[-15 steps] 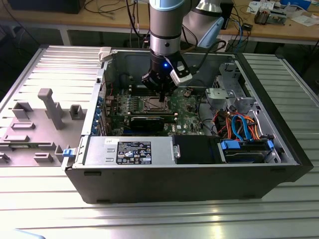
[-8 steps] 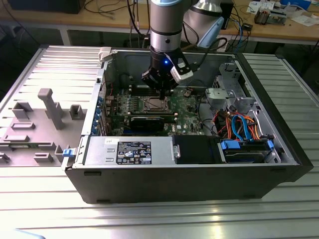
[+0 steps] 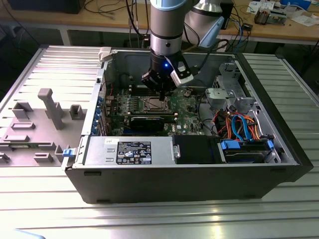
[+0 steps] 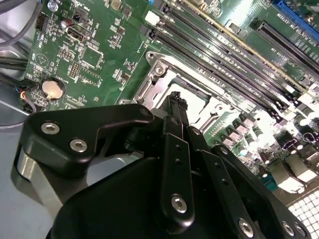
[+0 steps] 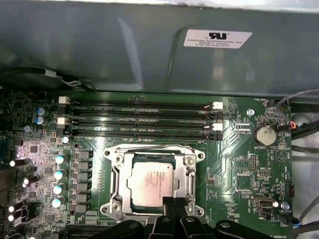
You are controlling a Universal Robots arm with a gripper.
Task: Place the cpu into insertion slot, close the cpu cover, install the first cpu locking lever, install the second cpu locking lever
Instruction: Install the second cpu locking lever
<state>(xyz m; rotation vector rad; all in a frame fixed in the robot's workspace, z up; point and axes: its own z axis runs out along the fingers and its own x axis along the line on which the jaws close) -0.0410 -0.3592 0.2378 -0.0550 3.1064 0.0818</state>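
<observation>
The claw (image 5: 174, 205), fingers pinched narrow and holding nothing, hangs right at the near edge of the cpu cover (image 5: 153, 158), which lies shut over the cpu (image 5: 152, 183) seated in the insertion slot (image 5: 110, 180), ready for levering.

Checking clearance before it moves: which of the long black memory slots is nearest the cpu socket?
The memory slot bordering the insertion slot, the last of the four parallel ones; the other three lie beyond it, toward the grey case wall.

Silver-grey arm (image 3: 167, 25), black screw-studded pincer (image 4: 175, 99)
</observation>
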